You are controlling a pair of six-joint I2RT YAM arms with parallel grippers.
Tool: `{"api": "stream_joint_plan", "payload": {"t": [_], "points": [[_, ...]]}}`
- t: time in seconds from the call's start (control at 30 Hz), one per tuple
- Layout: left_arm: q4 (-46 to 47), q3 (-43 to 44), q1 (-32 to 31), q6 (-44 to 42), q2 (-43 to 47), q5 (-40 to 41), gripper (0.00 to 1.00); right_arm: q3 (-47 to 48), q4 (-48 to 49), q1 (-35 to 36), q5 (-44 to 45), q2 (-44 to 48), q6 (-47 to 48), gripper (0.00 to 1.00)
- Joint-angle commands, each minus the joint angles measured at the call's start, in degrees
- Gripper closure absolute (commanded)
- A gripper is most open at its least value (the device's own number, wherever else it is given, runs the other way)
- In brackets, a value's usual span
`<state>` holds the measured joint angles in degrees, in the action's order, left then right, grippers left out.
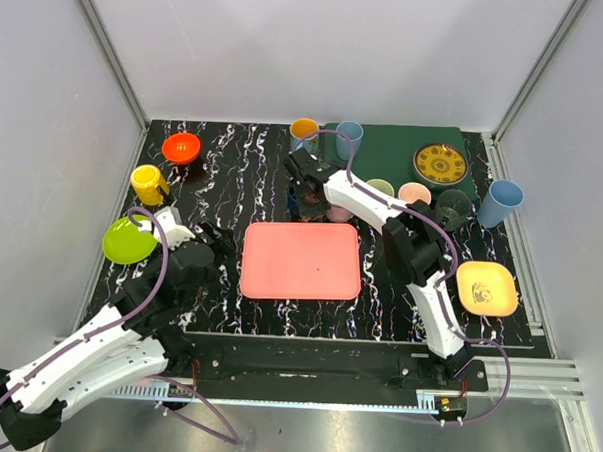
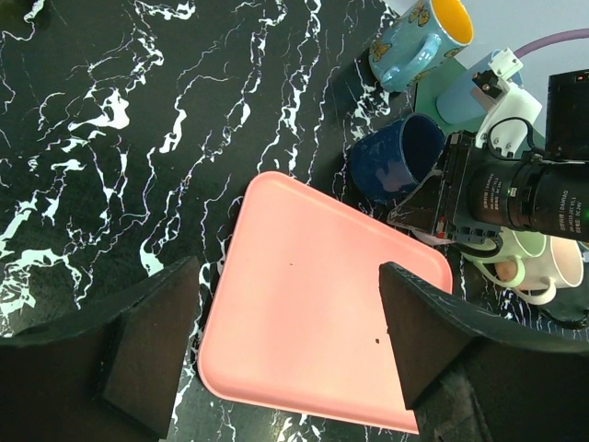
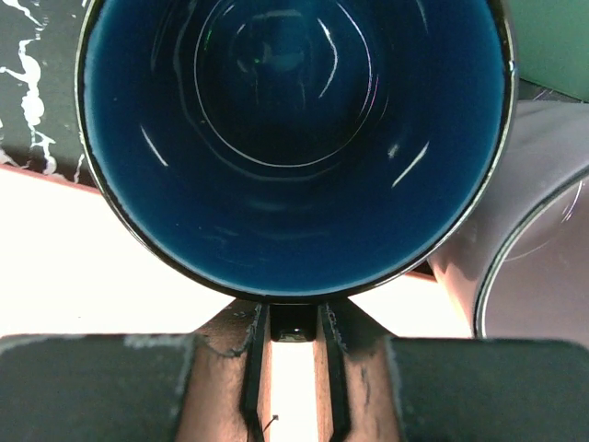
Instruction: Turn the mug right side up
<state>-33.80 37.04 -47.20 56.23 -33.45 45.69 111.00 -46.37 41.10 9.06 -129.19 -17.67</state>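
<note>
Blue mug [image 3: 294, 138] in outstretched right pincer [image 3: 293, 318]

Table [image 1: 234, 173] top is black with white marble-like veins, matte, same pattern close up in the left wrist view [image 2: 138, 110]. Plain pale grey back wall [image 1: 319, 47], left wall [image 1: 44, 155] and right wall [image 1: 576, 128] close it in on three sides. Silver metal posts at the back corners, left post [image 1: 109, 52] and right post [image 1: 533, 71], both leaning outward in view. Silver rail [image 1: 520, 276] along the table's right edge. Grey brushed metal surface [image 1: 352, 438] below the near edge. Light soft and even, brighter patch high on the back wall, shadows faint. No windows in view.
</note>
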Motion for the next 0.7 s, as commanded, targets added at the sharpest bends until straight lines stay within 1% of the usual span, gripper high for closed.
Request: {"api": "stream_joint_plan", "payload": {"t": [0.0, 0.03, 0.07, 0.1, 0.13, 0.23, 0.27, 0.33, 0.37, 0.47, 0.53, 0.57, 0.6, 0.67], "points": [[-0.21, 1.64, 0.27, 1.16, -0.56, 1.15, 0.18, 4.05, 0.76, -0.23, 3.24, 0.16, 1.15, 1.0], [-0.47, 1.55, 0.27, 1.17, -0.47, 0.98, 0.17, 3.79, 0.67, -0.23, 3.24, 0.08, 1.23, 0.99], [-0.48, 1.46, 0.18, 1.25, -0.47, 1.07, 0.17, 3.61, 0.58, -0.23, 3.16, 0.07, 1.15, 0.95], [-0.56, 1.46, 0.27, 1.34, -0.47, 0.98, 0.16, 3.35, 0.67, -0.23, 2.9, 0.34, 1.32, 0.88], [-0.65, 1.37, 0.27, 1.43, -0.3, 0.8, 0.16, 2.82, 0.67, -0.32, 2.72, 0.51, 1.58, 0.74], [-0.65, 1.37, 0.27, 1.61, -0.3, 0.72, 0.16, 1.77, 0.93, -0.41, 2.89, 1.74, 1.15, 0.58], [-0.65, 1.37, 0.18, 1.61, -0.38, 0.71, 0.15, 1.42, 1.28, -0.23, 2.98, 2.35, 0.8, 0.5], [-0.56, 1.37, 0.27, 1.69, -0.47, 0.98, 0.15, 1.41, 1.81, -0.23, 1.84, 4.81, -0.34, 0.45], [-0.65, 1.37, 0.27, 1.61, -0.47, 1.06, 0.15, 1.76, 1.81, -0.15, 1.32, 5.78, -0.96, 0.4], [-0.91, 1.81, 0.27, 1.26, -0.74, 1.42, 0.14, 3.78, 1.98, 0.21, -1.14, 10.34, -2.54, 0.35], [-1.0, 1.99, 0.27, 0.9, -0.91, 1.77, 0.13, 4.31, 2.33, 0.55, -2.47, 14.73, -3.42, 0.28], [-1.0, 2.16, 0.27, 0.29, -0.91, 1.68, 0.12, 3.44, 3.03, 0.82, -2.82, 16.58, -3.42, 0.26], [-1.0, 2.34, 0.27, -0.15, -1.0, 1.59, 0.12, 1.95, 4.17, 0.91, -3.69, 21.21, -3.68, 0.25], [-0.92, 2.86, 0.27, -1.72, -1.44, 1.07, 0.1, -6.38, 10.14, 1.17, -4.4, 26.85, -4.12, 0.24]]}}
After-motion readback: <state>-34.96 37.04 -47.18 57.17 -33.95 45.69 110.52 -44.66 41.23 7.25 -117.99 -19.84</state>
